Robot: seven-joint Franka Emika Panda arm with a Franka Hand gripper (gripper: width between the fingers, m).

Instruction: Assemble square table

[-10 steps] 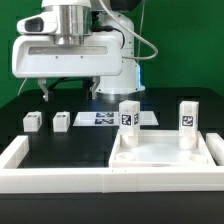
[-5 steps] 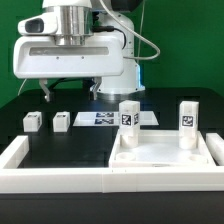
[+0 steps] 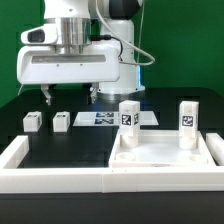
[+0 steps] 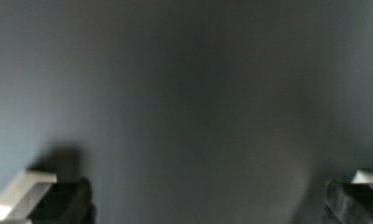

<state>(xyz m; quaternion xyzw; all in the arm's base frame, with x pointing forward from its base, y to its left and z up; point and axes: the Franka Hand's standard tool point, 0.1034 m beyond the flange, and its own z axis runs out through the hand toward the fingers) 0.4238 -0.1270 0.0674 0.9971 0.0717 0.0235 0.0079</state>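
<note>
Black tabletop [image 3: 70,150] under a green backdrop carries everything. Above it the fingers [image 3: 47,96] hang spread wide and empty, and the wrist view shows only bare dark surface between them. Just below them and toward the camera lies a loose leg [image 3: 61,121], with a second loose leg [image 3: 32,121] beside it, both too small to read a long axis. Well off toward the exterior view's right sits the slab [image 3: 165,160] with two upright legs [image 3: 128,117] in it, so the next pick probably means dropping forward onto a loose leg.
</note>
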